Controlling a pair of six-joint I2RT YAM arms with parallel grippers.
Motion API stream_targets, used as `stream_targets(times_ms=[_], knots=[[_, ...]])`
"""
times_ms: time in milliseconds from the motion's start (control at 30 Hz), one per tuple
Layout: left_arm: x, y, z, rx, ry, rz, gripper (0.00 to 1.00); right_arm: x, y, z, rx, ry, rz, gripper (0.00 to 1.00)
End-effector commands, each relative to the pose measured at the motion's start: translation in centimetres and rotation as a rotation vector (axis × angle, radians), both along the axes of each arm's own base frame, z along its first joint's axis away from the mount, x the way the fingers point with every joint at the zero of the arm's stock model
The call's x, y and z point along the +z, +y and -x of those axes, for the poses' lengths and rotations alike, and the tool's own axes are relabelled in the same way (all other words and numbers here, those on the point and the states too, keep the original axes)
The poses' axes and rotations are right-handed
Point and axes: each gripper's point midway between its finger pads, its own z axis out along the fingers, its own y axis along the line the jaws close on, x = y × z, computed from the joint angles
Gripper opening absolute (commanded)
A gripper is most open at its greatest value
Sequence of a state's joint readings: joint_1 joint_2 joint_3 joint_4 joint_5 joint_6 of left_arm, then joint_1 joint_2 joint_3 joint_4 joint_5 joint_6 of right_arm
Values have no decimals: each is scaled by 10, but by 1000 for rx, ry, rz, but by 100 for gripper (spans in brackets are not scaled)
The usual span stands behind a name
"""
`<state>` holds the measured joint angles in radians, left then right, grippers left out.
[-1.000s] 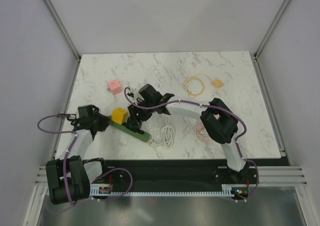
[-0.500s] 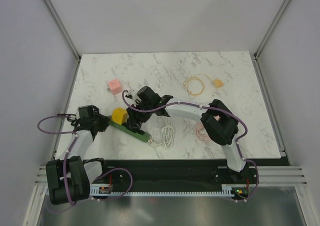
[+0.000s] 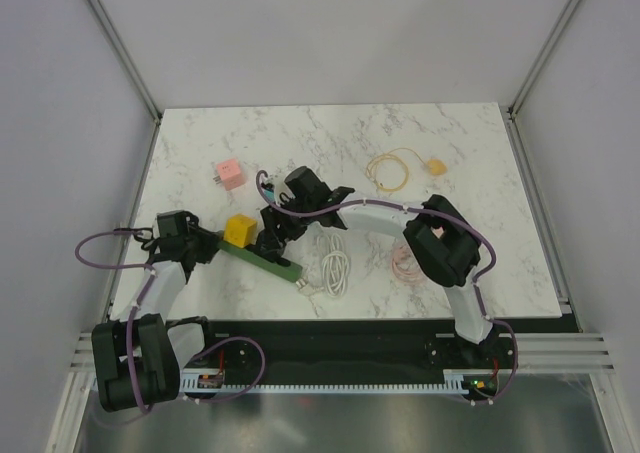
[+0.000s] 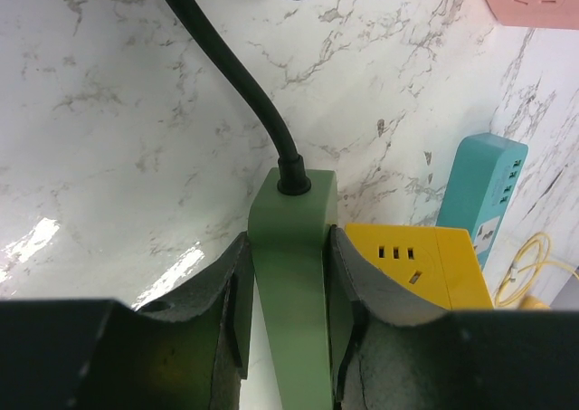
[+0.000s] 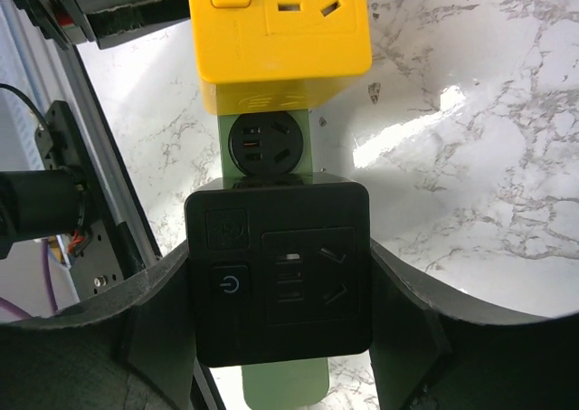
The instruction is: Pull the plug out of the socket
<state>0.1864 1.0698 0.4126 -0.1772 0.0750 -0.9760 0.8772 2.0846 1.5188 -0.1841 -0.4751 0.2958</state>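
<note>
A green power strip (image 3: 268, 261) lies slantwise at the table's near left. A yellow cube plug (image 3: 238, 230) sits in it, and a black cube plug (image 5: 279, 283) sits further along. My left gripper (image 3: 205, 243) is shut on the strip's cable end (image 4: 294, 211), with the fingers (image 4: 231, 310) pressed on both sides. My right gripper (image 3: 272, 238) is shut on the black plug, with a finger (image 5: 407, 315) on each side. An empty outlet (image 5: 262, 144) shows between the black plug and the yellow one (image 5: 276, 30). I cannot tell whether the black plug's pins are out of the strip.
A pink adaptor (image 3: 229, 173) lies at the back left. A teal power strip (image 4: 484, 197) lies beyond the yellow plug. A white cable (image 3: 335, 268) and a pink cable (image 3: 405, 263) lie right of the strip. A yellow cable with a plug (image 3: 400, 166) lies at the back right.
My right wrist has shifted slightly to the right, still shut on the black plug. The strip's free end has moved a little with it. The left gripper keeps its hold.
</note>
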Motion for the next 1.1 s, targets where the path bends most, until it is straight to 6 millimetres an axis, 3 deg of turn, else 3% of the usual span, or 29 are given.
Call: stream_targets(times_ms=[0, 133, 167, 300, 400, 533, 600, 667, 700, 833, 933, 967, 1000, 1067], knots=[[-17, 23, 20, 26, 100, -138, 2, 40, -11, -48, -112, -61, -109, 0], [-17, 23, 21, 27, 101, -139, 2, 30, -31, -64, -200, -181, 34, 0], [-16, 23, 20, 26, 98, -140, 2, 26, -43, -76, -267, -247, 103, 0], [-16, 24, 20, 28, 96, -140, 2, 29, -58, -80, -299, -305, 150, 0], [-17, 23, 19, 27, 99, -138, 2, 29, -58, -80, -296, -321, 168, 0], [-17, 24, 19, 29, 98, -141, 2, 30, -43, -70, -246, -374, 206, 0], [-16, 24, 19, 29, 98, -141, 2, 32, -34, -65, -225, -319, 153, 0], [-17, 24, 20, 30, 98, -142, 2, 37, -23, -52, -182, -115, -4, 0], [-16, 24, 19, 29, 94, -144, 2, 49, -15, -54, -172, -81, -101, 0], [-14, 25, 19, 30, 87, -148, 2, 54, -20, -54, -177, -6, -163, 0], [-13, 24, 19, 29, 84, -149, 2, 47, -26, -58, -191, -73, -85, 0], [-14, 24, 19, 30, 87, -147, 2, 39, -37, -71, -260, -171, 17, 0], [-14, 24, 19, 31, 85, -147, 2, 28, -41, -62, -221, -251, 126, 0], [-14, 24, 19, 27, 85, -148, 2, 26, -45, -64, -238, -314, 185, 0]])
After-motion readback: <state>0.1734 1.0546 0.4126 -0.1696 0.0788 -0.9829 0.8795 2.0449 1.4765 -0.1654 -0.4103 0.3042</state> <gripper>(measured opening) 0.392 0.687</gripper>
